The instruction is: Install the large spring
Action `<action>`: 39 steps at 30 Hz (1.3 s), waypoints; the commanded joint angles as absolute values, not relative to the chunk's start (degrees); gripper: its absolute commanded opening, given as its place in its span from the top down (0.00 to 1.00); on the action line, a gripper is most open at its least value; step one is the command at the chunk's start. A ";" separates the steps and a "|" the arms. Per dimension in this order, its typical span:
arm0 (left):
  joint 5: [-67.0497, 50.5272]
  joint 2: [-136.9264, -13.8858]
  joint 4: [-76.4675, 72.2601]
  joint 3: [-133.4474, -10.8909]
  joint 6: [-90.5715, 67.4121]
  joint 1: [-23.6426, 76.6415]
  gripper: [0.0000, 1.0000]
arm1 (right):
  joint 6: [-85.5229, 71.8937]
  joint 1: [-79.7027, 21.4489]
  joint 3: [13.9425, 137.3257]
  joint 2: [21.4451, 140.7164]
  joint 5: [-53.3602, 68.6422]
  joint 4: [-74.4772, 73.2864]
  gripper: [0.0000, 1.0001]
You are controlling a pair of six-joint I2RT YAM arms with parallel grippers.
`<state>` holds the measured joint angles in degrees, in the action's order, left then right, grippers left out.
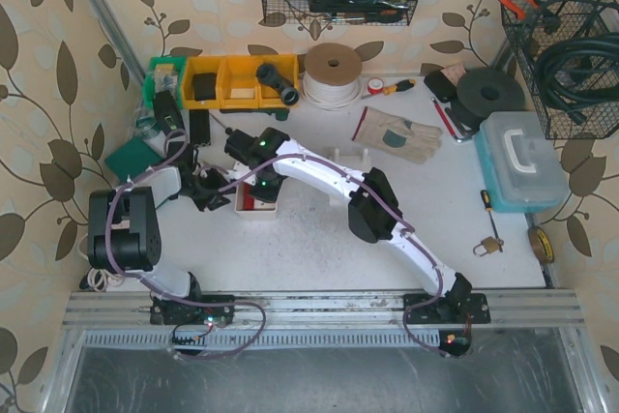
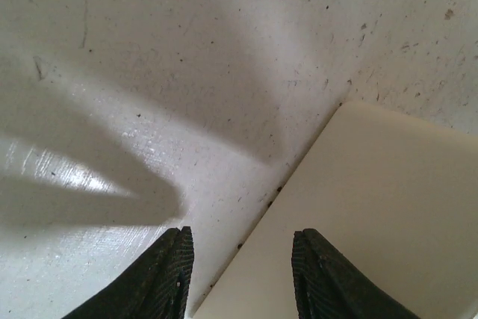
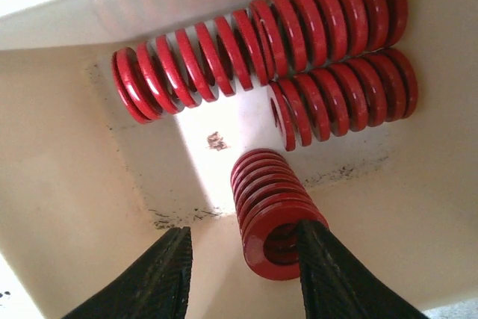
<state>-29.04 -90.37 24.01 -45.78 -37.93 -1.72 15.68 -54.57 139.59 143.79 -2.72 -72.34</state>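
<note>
The left arm (image 1: 121, 229) and the right arm (image 1: 319, 173) are both glossy white links joined by bulky black joint housings, each trailed by a thin purplish cable (image 1: 430, 260) and footed by a black base (image 1: 447, 307). Small green lights (image 1: 259, 145) glow on the right arm's black wrist. The left gripper (image 2: 243, 231) and the right gripper (image 3: 245, 229) each end in two dark, tapering fingers (image 2: 160, 282) with finely ribbed pads.

I count four red springs (image 3: 276, 214) in the tray (image 3: 60, 184), three yellow bins (image 1: 240, 81) far left, two arms (image 1: 329, 176).
</note>
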 commanded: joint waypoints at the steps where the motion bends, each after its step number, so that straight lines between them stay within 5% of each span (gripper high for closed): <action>1: -29.37 -91.47 22.17 -47.90 -39.58 -0.57 0.57 | 17.02 -53.99 137.88 143.99 -5.80 -72.93 0.58; 16: -28.20 -92.64 22.53 -50.07 -39.98 1.80 0.58 | 15.64 -54.67 136.78 137.09 -2.88 -69.15 0.58; 39: -28.30 -94.09 21.40 -50.45 -40.69 4.04 0.59 | 16.16 -53.18 137.56 144.61 -1.40 -73.08 0.55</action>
<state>-27.31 -93.76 21.34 -49.21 -39.64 3.33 16.14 -53.28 138.37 143.48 -1.67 -71.16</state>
